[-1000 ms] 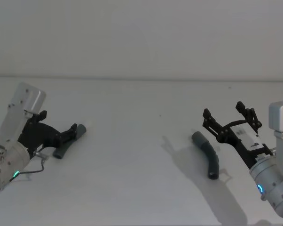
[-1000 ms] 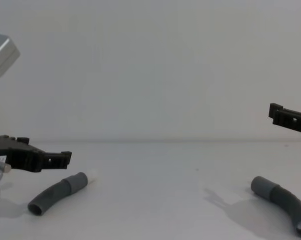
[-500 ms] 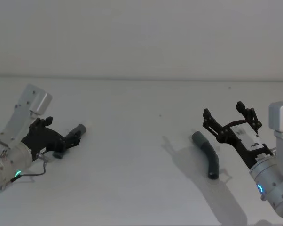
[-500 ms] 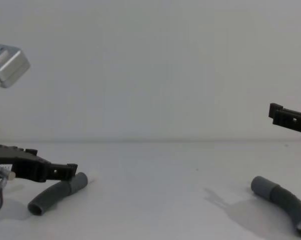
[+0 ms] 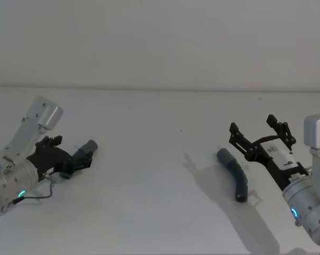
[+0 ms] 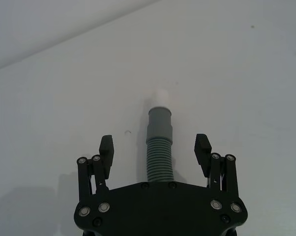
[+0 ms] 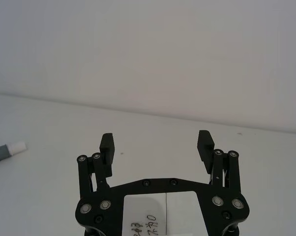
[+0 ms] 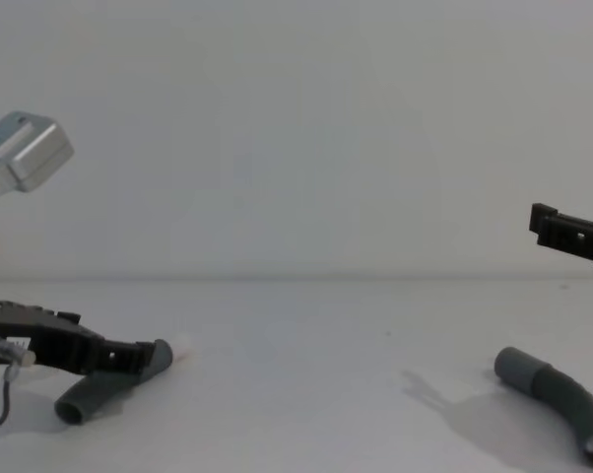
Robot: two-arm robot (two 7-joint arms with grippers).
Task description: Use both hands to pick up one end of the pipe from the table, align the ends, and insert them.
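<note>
Pipe pieces, 2 short curved dark-grey ribbed hoses, are seen lying well apart on the plain matte white table [image 5: 149, 202]. Over the last second the silver-grey left arm [image 5: 35, 119] has been lowered and pushed forward, so that the black 2-finger left gripper [image 6: 154, 146] is now set low over the left hose piece [image 5: 90, 145]. Its fingers are spread wide on either side of the ribbed section, just behind the smooth grey cuff [image 6: 160, 120] and narrow white tip [image 6: 161, 94], with nothing clamped yet. The right gripper [image 5: 251, 123] has not been moved: it is held above and just beside the right hose piece [image 5: 235, 172], fingers wide apart and empty. A left-hand grasp is judged imminent; the right-hand pick-up is not yet begun.
</note>
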